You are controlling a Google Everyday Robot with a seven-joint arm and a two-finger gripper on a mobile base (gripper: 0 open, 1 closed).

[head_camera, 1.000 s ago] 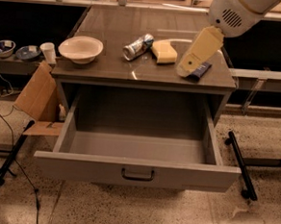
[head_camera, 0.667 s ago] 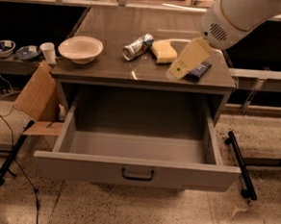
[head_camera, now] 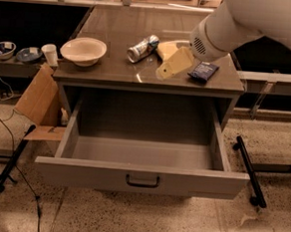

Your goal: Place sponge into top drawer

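The gripper (head_camera: 168,68) hovers low over the cabinet top (head_camera: 116,31); whether it is spread or pressed together I cannot tell. Just behind it, partly hidden, lies the sponge (head_camera: 166,47), not yet lifted (contact is unclear). Left of the gripper lies one drink can (head_camera: 143,48), right of it one dark blue packet (head_camera: 203,71), and farther left one bowl (head_camera: 83,50). Below the gripper, the top drawer (head_camera: 191,181) is open with nothing in it. So opening is done; grasping and placing remain.

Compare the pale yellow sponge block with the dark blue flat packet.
The pale yellow sponge block is thick; the dark blue flat packet is thin. The gripper hovers in front of the sponge, hiding part; the packet lies nearer the front edge. Both lie on the tabletop.
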